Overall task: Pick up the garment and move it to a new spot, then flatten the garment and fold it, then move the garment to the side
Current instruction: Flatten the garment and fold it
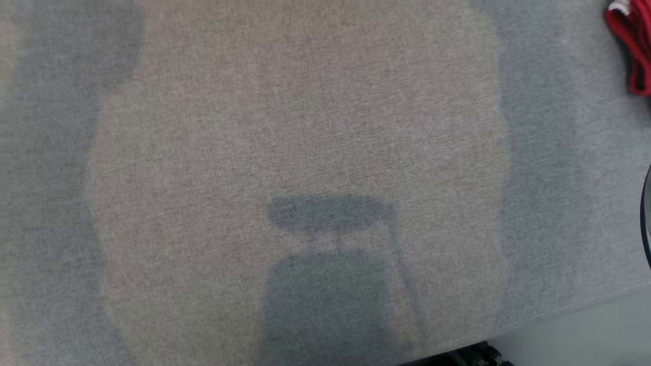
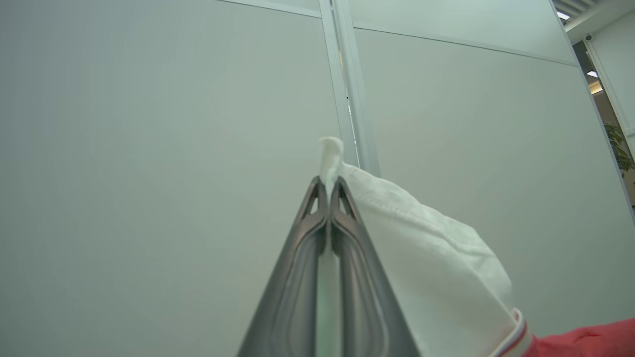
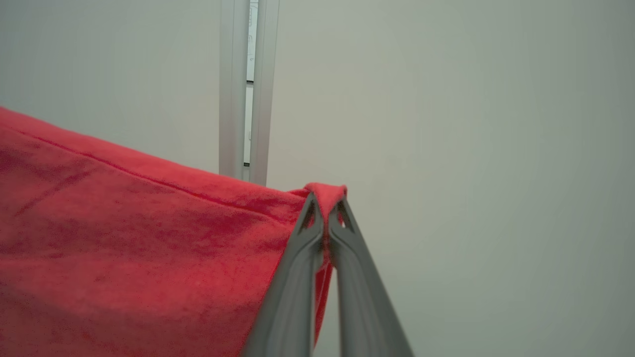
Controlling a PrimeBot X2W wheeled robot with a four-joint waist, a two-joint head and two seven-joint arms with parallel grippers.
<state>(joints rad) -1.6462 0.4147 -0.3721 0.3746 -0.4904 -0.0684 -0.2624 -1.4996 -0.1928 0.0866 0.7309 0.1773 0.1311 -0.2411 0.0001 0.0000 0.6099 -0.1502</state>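
Left arm: left end effector point(image 2: 328, 184) aimed at a pale wall point(image 2: 149, 148), its fingers rising from the bottom centre of the left wrist view.
Left grip: fingers pressed together, clamped on a white bit of the garment point(image 2: 436, 267), and a nub of cloth pokes out above the tips.
Right arm: aimed at the wall too, right end effector point(image 3: 325, 204) at mid-frame in the right wrist view.
Right grip: tips pinched tight on a red fold at the garment's edge, with the cloth humped over them.
Garment, left wrist view: the white part drapes from the tips down to the lower right and ends at a striped band point(image 2: 518, 332), with red beyond it in the corner.
Garment, right wrist view: red, filling the left half. Its seamed top edge runs long, from the left frame edge sloping down to the tips.
Head view: grey bench point(image 1: 305, 127), a dark shadow point(image 1: 330, 264) at lower centre, and red cloth point(image 1: 633, 51) in the upper right corner. Can't tell whether that is the same garment.
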